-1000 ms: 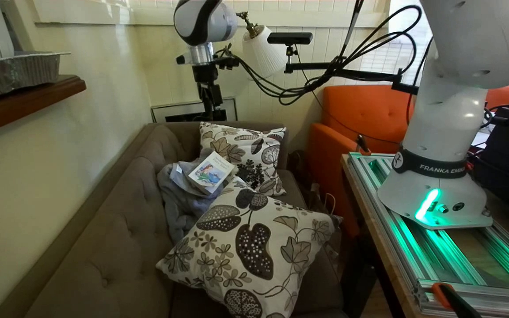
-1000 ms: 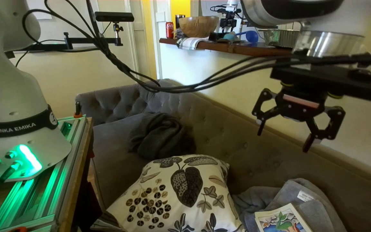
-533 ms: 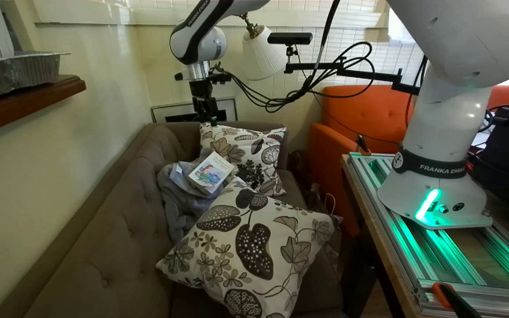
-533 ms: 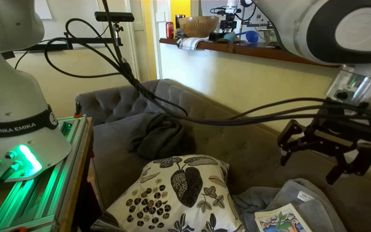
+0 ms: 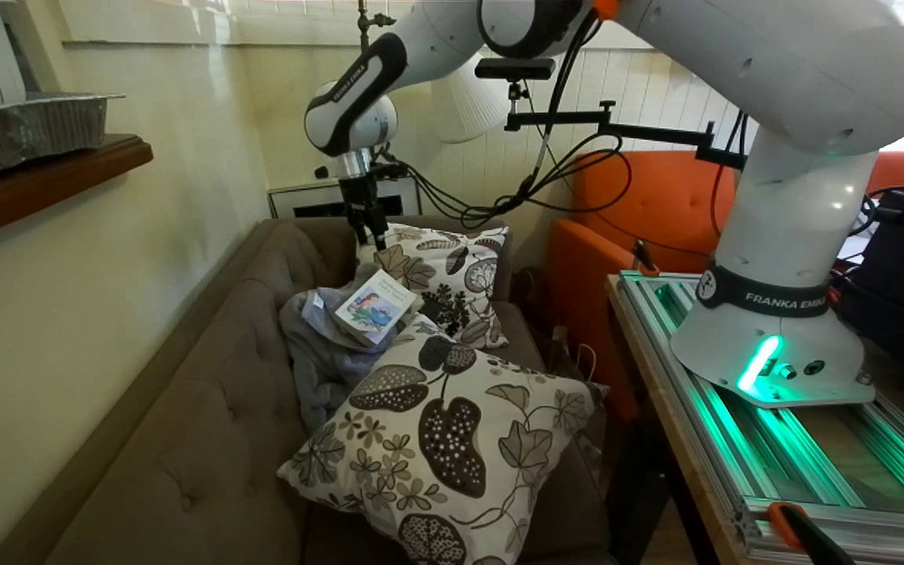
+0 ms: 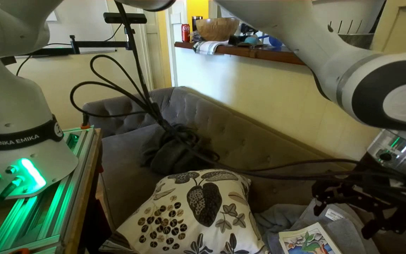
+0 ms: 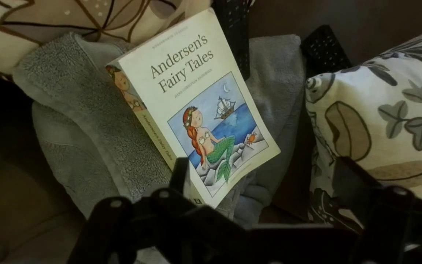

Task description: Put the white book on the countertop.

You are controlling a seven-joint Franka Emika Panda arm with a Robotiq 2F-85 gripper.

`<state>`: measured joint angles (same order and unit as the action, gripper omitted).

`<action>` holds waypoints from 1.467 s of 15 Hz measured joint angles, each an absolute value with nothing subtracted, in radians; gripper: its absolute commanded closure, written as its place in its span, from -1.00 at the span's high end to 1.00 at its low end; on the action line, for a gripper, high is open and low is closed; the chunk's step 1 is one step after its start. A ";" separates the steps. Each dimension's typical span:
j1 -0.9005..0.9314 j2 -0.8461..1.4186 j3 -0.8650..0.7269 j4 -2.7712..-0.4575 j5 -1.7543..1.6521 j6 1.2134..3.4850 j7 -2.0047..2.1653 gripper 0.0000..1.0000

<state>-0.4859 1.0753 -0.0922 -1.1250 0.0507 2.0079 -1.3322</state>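
Observation:
The white book [image 5: 376,308], with a mermaid picture on its cover, lies tilted, cover up, on a grey towel on the sofa. It shows whole in the wrist view [image 7: 200,110] and partly cut off at the bottom of an exterior view [image 6: 303,240]. My gripper [image 5: 371,242] is open and empty, pointing down above and behind the book. In the wrist view the gripper's [image 7: 262,168] left finger overlaps the book's lower spine corner; the right finger is over a cushion. I cannot tell any contact. The countertop [image 5: 67,179], a brown ledge, also shows along the wall [image 6: 259,53].
Leaf-patterned cushions [image 5: 452,439] flank the grey towel [image 5: 318,377]. A foil tray [image 5: 36,129] stands on the countertop. A wooden bowl [image 6: 217,29] and a red can [image 6: 185,32] stand farther along. Loose cables [image 6: 167,123] hang from the arm. A lamp [image 5: 464,102] stands behind it.
My gripper has come down toward the book and, in an exterior view, moved right as well. The cables have sagged lower. The gripper stays open and the book has not moved.

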 measured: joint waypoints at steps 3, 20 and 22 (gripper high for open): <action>-0.489 1.104 -0.092 -1.092 0.051 2.007 -1.329 1.00; -0.516 1.352 -0.095 -0.841 0.035 2.079 -1.351 1.00; -0.525 1.390 -0.093 -0.797 0.035 2.077 -1.363 1.00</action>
